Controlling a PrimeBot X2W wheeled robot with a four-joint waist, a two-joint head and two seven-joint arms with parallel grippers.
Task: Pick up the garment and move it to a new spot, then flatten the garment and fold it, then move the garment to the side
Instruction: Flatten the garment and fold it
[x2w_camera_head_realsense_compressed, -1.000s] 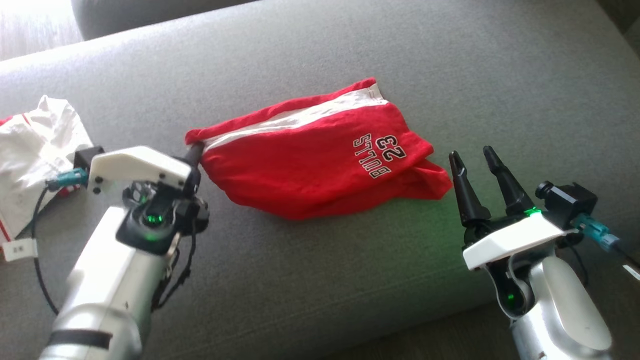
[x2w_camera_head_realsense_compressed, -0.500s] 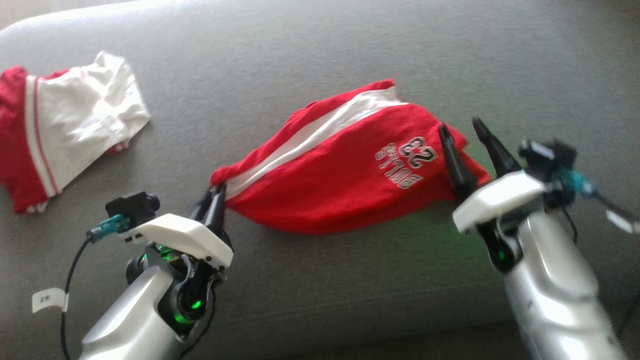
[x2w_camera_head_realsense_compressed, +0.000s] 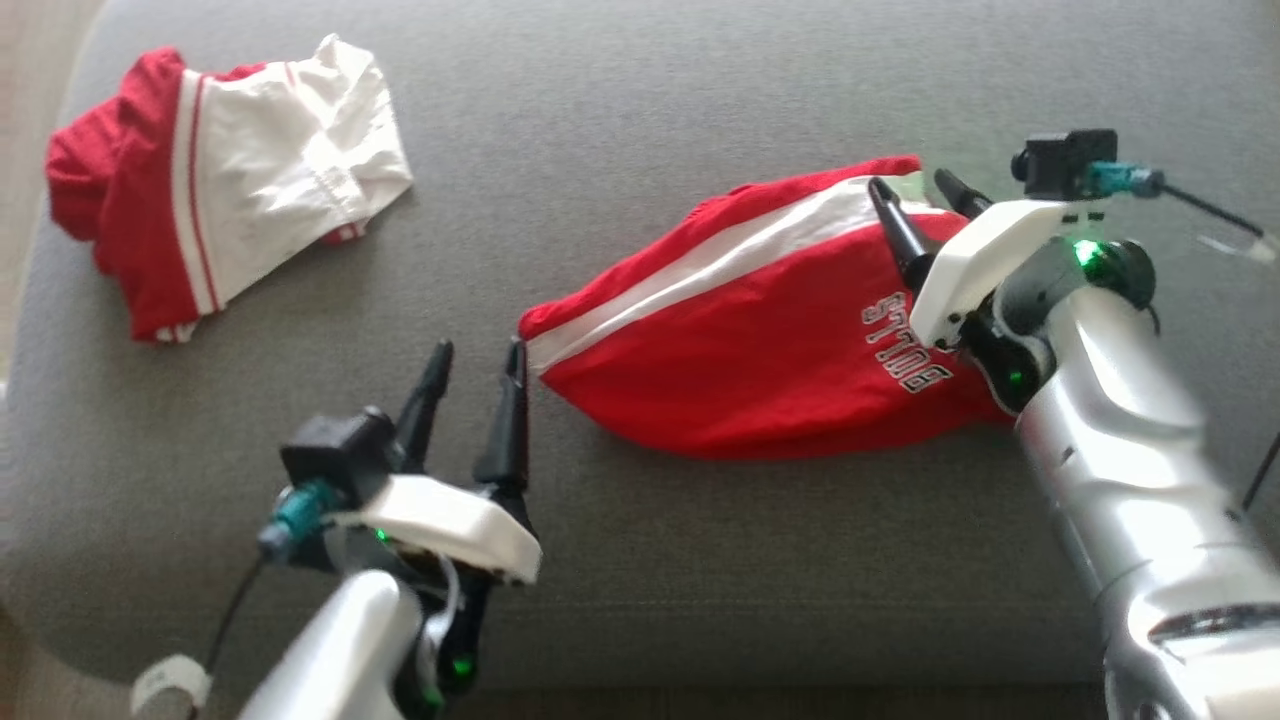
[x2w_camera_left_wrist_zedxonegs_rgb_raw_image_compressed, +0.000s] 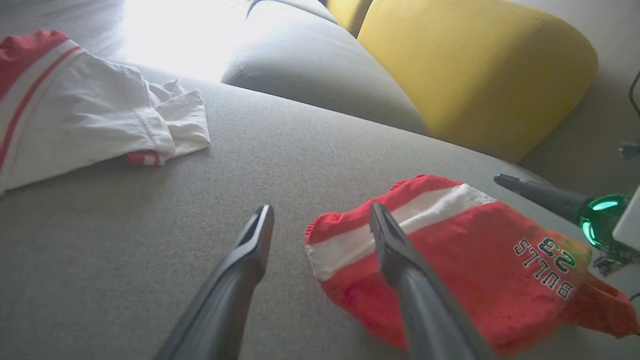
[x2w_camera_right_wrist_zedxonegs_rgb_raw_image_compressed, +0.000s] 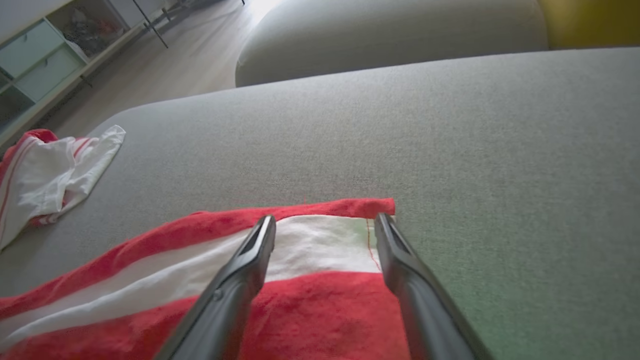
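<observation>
Garment: a red cloth garment (x2w_camera_head_realsense_compressed: 740, 370) with a broad white stripe running lengthwise near its far edge and a thin red band beyond the stripe.
Print: black letters outlined in white, reading "BULLS 23", sit near its right end.
Shape: long and loosely bunched, not flat; it narrows toward the left end, and a rumpled red flap sticks out at the right end.
Place: it lies on the grey fabric sofa seat (x2w_camera_head_realsense_compressed: 620, 110), right of centre in the head view.
Left gripper (x2w_camera_head_realsense_compressed: 480, 347): fingers spread apart and holding nothing, tips just beside the garment's narrow left end; whether the nearer finger touches the cloth cannot be told.
Right gripper (x2w_camera_head_realsense_compressed: 910, 180): fingers spread, empty, poised over the garment's far right corner, one finger on either side of the end of the white stripe in the right wrist view.
Other cloth: a crumpled white garment with red trim (x2w_camera_head_realsense_compressed: 230, 180) lies at the seat's far left, well apart.
Behind: a grey cushion (x2w_camera_left_wrist_zedxonegs_rgb_raw_image_compressed: 320, 75) and a yellow cushion (x2w_camera_left_wrist_zedxonegs_rgb_raw_image_compressed: 475, 75).
</observation>
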